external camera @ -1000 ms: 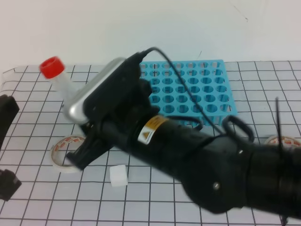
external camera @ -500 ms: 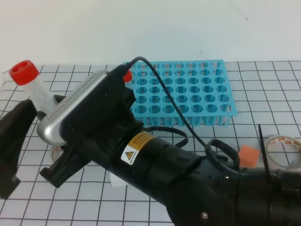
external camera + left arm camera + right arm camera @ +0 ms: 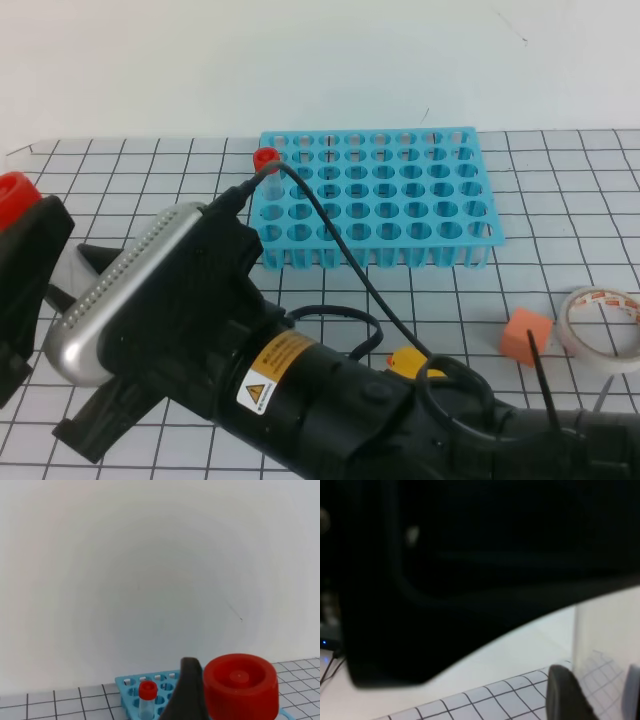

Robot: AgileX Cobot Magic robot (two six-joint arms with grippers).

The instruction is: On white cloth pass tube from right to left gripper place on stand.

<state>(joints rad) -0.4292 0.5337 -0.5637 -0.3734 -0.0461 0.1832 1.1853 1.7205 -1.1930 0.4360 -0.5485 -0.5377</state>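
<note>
1. Exterior high view: white cloth printed with a thin black square grid (image 3: 560,250) covers the desk right up to a plain white wall (image 3: 300,60). A small dark scratch shows high on the wall.
2. Bright blue plastic rack with many round holes (image 3: 400,200) stands on the cloth near the wall. A second red-capped tube (image 3: 265,160) sits upright in a hole at its left edge.
3. Orange foam cube (image 3: 527,333) and a roll of clear tape (image 3: 605,322) lie on the cloth, front right, just beside each other.
4. Bulky black right arm with a silver-grey ribbed part (image 3: 110,290) reaches across the middle to the far left.
5. Clear plastic tube with a red screw cap (image 3: 240,685) is held up off the cloth at the left edge, cap uppermost and well apart from the rack.
6. Right tool (image 3: 597,695): clenched on the clear plastic tube with a red screw cap, with a dark finger (image 3: 564,695) against its wall.
7. Left tool (image 3: 28,285): black, just beside the cap. One finger shows and the other is hidden, so I cannot tell whether it is released or clenched.
</note>
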